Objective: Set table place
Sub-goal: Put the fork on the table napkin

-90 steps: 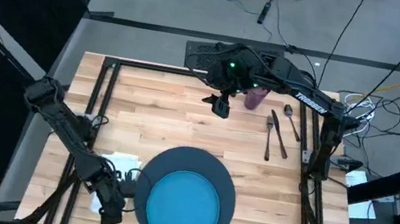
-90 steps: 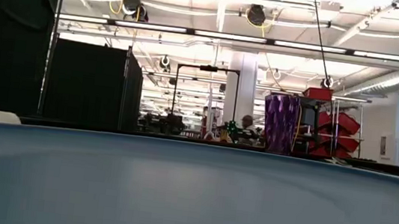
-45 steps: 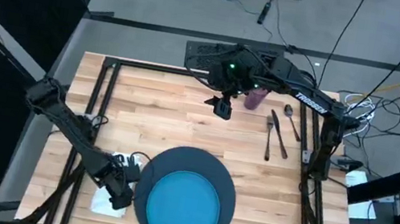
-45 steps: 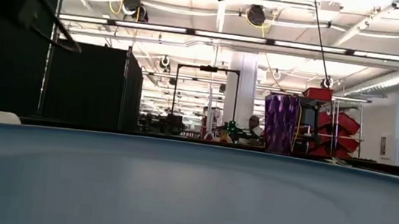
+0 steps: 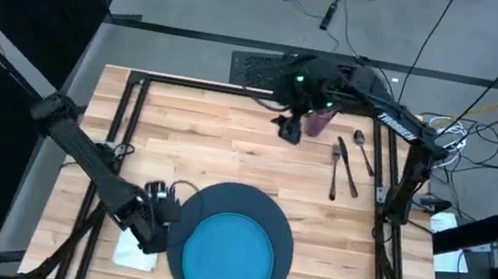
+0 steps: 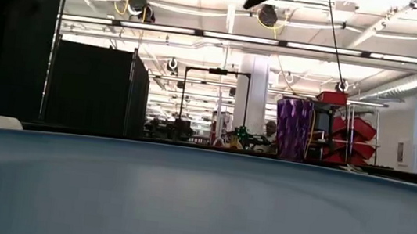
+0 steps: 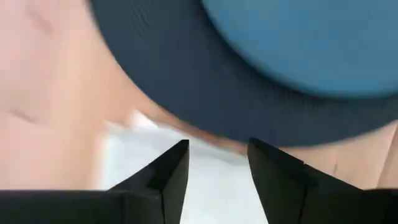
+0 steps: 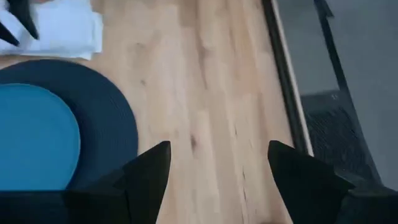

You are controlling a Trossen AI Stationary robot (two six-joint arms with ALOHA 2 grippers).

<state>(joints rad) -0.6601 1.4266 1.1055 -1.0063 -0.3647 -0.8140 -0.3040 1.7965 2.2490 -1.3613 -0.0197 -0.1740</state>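
Moved beside the cup [image 5: 320, 123], right end effector [image 5: 289, 131] gapes wide; left end effector [image 5: 155, 235], parted, over napkin [image 5: 135, 252].

charger [image 5: 280, 228] just above high view's bottom edge, napkin [image 7: 205, 186] blurred in left wrist view

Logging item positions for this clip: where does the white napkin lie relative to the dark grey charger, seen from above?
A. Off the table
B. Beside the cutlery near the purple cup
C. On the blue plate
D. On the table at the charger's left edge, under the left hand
D: in the high view the white napkin lies on the table at the left edge of the charger, with the left hand over it.
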